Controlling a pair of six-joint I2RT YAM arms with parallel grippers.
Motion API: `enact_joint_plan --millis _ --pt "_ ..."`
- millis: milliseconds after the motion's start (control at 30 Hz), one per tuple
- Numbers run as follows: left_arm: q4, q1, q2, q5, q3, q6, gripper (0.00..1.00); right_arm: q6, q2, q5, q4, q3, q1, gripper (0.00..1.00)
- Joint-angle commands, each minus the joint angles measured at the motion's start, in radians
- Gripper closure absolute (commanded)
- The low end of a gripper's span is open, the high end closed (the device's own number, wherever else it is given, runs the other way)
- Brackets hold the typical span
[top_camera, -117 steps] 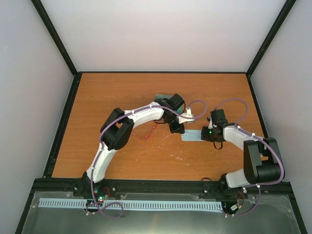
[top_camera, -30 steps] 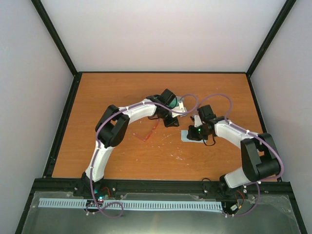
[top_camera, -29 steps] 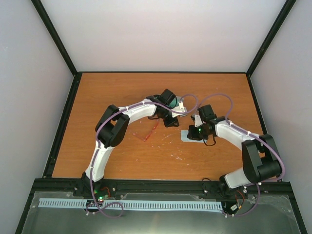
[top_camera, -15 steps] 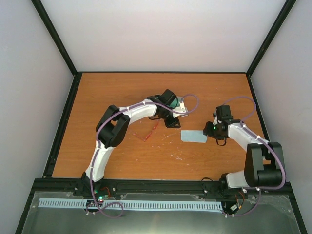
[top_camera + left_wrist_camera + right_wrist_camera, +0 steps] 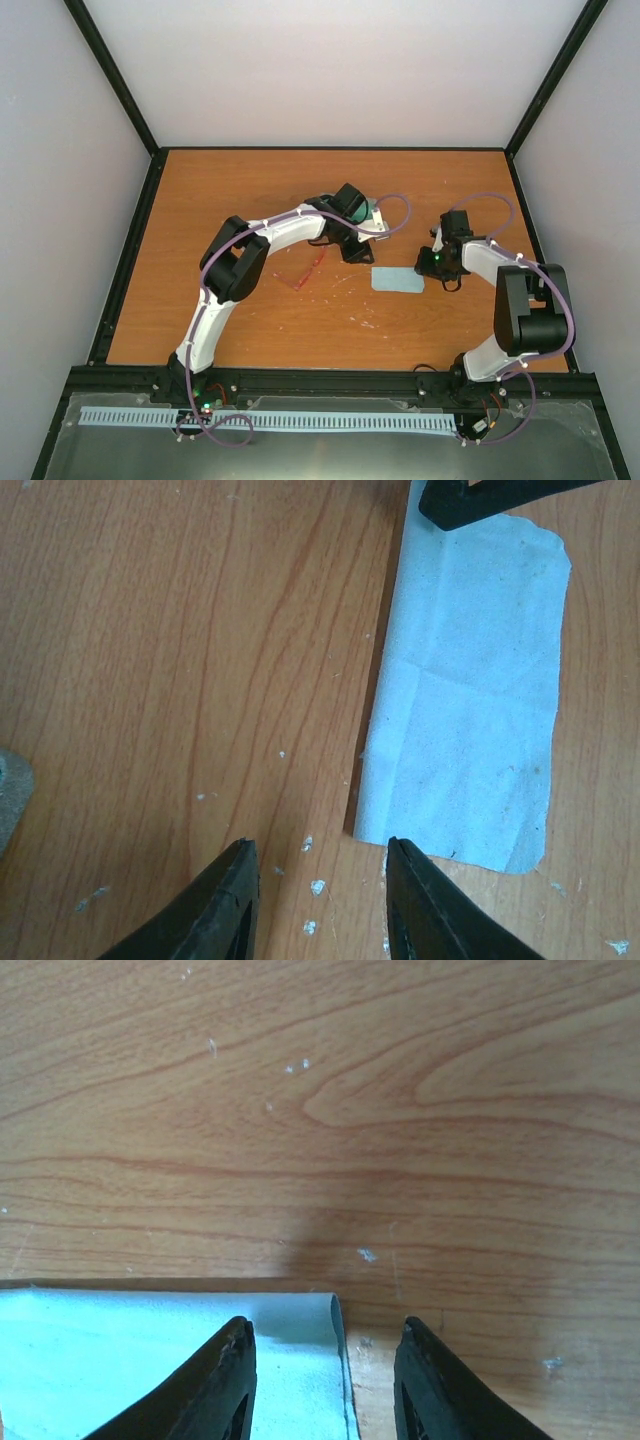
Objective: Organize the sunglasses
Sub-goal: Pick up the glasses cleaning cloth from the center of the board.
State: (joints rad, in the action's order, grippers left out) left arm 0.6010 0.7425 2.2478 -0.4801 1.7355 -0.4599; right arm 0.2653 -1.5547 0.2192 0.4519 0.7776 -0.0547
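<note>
- The light blue cloth lies flat on the table, between the two arms. In the left wrist view its crease and long edge run up the frame.
- A case sits behind the left wrist. The arm covers most of it, and only a green patch shows, so I cannot tell how it lies.
- The left pincer hangs over bare wood just beside the cloth's near edge, its fingers spread and holding nothing.
- The right pincer is also spread and empty. A corner of the cloth shows between its fingertips, but I cannot tell whether they touch it.
- The sunglasses, a thin red-pink frame, rest on the table to the left of the left pincer, near but apart from it. They are well apart from the right pincer, with the left arm and the cloth between.
- A second ago the right pincer stood over the cloth. It has since drawn back to the cloth's right end, while the sunglasses have not moved.
</note>
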Motion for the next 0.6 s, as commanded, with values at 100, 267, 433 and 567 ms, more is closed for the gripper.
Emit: enact_joint_plan --millis 100,267,433,567 --pt "0.013 0.004 0.013 -0.024 0.039 -0.008 0.64 -0.041 -0.032 0.027 -0.001 0.012 0.005 0.62" --pt "0.008 0.004 0.015 -0.023 0.038 -0.008 0.58 -0.049 -0.053 0.035 -0.005 0.012 0.004 0.69" --pt "0.009 0.004 0.013 -0.025 0.038 -0.008 0.58 -0.049 -0.054 0.042 0.002 0.010 0.000 0.75" --pt "0.008 0.003 0.013 -0.031 0.036 -0.008 0.56 -0.051 -0.048 0.036 0.011 0.002 -0.002 0.82"
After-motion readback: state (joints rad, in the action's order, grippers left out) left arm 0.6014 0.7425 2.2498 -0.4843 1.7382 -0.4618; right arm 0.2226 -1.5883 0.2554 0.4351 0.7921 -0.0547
